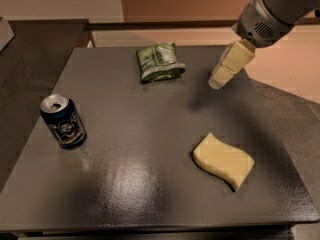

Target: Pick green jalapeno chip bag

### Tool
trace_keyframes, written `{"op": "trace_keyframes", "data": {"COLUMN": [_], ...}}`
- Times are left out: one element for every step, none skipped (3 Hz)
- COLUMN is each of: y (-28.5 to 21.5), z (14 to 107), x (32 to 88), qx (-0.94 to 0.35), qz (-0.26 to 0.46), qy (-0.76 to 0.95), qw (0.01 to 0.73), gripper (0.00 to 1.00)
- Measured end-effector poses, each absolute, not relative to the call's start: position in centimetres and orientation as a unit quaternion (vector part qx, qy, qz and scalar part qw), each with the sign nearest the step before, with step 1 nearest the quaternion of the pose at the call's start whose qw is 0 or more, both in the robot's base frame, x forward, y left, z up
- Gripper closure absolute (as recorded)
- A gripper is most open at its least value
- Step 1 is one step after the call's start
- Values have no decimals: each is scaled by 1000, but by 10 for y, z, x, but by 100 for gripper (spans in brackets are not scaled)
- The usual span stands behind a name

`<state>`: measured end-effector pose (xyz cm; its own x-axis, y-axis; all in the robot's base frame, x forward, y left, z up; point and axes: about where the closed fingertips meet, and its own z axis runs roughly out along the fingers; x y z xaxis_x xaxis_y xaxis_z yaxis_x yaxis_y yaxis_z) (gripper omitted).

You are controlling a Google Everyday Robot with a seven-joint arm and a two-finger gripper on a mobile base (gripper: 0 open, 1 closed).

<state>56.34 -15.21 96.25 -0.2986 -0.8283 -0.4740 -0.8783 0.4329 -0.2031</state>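
Camera view. Noted green jalapeno chip bag [160, 61] lying crumpled at far middle of desk [125, 184]. Found claw [216, 81] hanging over far right part, near bag, not touching it; cannot tell whether open or closed. Logged can [63, 121] upright at left, yellow sponge [223, 160] at near right.

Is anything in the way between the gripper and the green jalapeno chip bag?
Nothing visible. The gripper hangs right of the green jalapeno chip bag; the yellow sponge and the can lie nearer the camera, off that line.
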Motion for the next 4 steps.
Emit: {"op": "trace_keyframes", "data": {"y": [-138, -130, -119, -102], "z": [948, 936, 922, 907], "x": [611, 642, 669, 689], "qx": [-503, -488, -482, -485], "qz": [60, 69, 79, 89], "qy": [814, 819, 820, 819], "qw": [284, 293, 297, 293], "gripper": [0, 0, 0, 0]}}
